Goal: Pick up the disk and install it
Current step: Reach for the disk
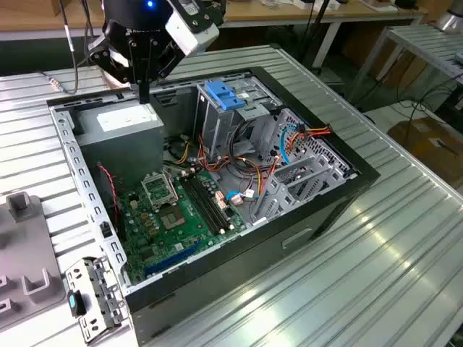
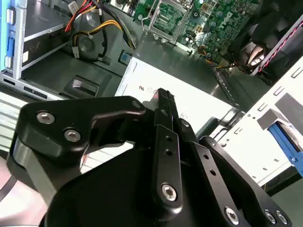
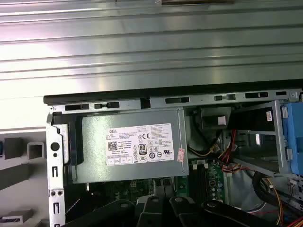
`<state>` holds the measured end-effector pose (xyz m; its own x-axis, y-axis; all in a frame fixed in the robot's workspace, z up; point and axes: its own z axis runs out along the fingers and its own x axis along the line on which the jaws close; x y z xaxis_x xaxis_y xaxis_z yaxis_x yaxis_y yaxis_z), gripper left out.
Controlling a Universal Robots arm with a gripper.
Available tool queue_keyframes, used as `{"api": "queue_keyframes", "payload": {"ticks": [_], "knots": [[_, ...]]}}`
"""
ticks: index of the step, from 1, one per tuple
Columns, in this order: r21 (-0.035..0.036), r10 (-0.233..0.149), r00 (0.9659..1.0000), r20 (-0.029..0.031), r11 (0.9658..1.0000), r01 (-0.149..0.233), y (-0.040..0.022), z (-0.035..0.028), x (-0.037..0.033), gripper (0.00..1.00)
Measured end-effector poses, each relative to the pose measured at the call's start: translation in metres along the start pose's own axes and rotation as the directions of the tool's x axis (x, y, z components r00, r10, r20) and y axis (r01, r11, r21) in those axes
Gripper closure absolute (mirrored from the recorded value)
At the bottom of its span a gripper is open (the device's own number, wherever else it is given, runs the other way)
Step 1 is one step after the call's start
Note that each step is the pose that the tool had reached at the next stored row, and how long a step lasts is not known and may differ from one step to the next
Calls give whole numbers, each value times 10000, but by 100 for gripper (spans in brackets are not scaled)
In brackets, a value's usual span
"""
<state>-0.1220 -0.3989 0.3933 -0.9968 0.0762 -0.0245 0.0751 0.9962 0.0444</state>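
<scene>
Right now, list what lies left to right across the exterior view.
Grey fixture → grey power supply box with white sticker → tall cage with blue handle → red and orange wires → cardboard box.

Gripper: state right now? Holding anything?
Gripper: fingers shut, nothing seen between them, above the grey metal box.

I count one open computer case (image 1: 311, 224), one grey power supply (image 1: 119, 134), one blue-handled drive cage (image 1: 215, 121), one green motherboard (image 1: 170, 225), one gripper (image 1: 143, 92).
</scene>
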Motion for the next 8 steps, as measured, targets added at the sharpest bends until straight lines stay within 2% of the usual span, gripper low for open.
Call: {"api": "queue_keyframes", "payload": {"ticks": [8], "knots": [[0, 1, 10000, 0, 10000, -1, -9, 1, 122, 89]]}}
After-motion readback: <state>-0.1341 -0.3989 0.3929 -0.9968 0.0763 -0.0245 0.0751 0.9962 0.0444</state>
